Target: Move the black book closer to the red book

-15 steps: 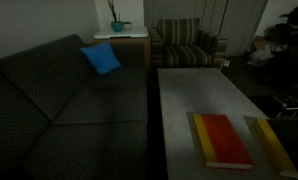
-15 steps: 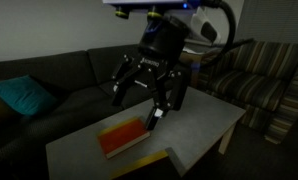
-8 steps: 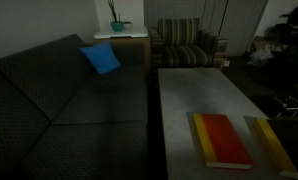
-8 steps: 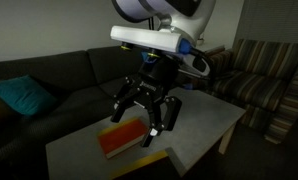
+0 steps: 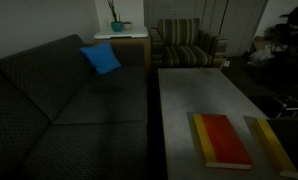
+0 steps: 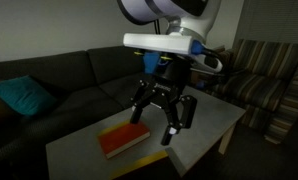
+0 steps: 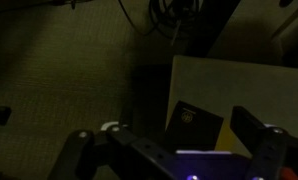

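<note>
**Spread tool hangs above the worktop, apart from both books**

In an exterior view the tool (image 6: 155, 128) hangs in the middle of the frame under the white arm (image 6: 167, 12). Its dark fingers (image 6: 179, 115) are splayed wide with nothing between them. It is off the grey worktop (image 6: 204, 120), and the red book (image 6: 123, 139) lies flat just left of it and lower, clear of the fingers.

In an exterior view the red book (image 5: 222, 140) sits at the lower right of the worktop (image 5: 189, 95). The black book (image 5: 273, 144) lies beside it at the right edge of the frame, yellow strip towards the red cover, with a bare band of worktop between the two. The tool is out of that frame.

In the wrist view two fingers (image 7: 267, 148) rise from the bottom edge, far apart. Between them, slightly higher, a dark rectangle (image 7: 194, 125) lies on the pale surface; I cannot tell for certain that it is the black book.

A dark sofa (image 5: 59, 110) with a blue cushion (image 5: 101, 58) fills the left, and a striped armchair (image 5: 187, 44) stands at the top centre.
</note>
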Tool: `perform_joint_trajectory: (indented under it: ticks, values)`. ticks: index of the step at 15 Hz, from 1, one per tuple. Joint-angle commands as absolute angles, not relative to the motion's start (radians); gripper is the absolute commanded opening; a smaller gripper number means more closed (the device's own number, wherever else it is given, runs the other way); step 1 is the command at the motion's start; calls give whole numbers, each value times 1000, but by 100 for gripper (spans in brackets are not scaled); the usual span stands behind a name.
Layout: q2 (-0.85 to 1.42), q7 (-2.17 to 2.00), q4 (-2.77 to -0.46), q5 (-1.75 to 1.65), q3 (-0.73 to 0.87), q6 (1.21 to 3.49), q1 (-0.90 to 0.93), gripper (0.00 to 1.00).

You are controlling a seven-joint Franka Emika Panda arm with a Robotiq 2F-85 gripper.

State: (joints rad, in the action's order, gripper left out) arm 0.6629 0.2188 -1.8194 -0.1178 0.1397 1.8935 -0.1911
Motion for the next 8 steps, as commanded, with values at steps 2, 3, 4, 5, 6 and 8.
perform_joint_trajectory:
  ticks: [2,3,4,5,6,8]
  values:
    - [899,184,-1556,-38,126,2004,-275,100]
    - [950,183,-1493,11,115,1968,-307,100]
    - [844,181,-1626,-48,134,1997,-254,100]
    - [891,182,-1576,-24,131,1995,-273,100]
    - [925,182,-1542,-14,130,1996,-287,100]
    - [957,183,-1508,-10,128,1994,-300,100]
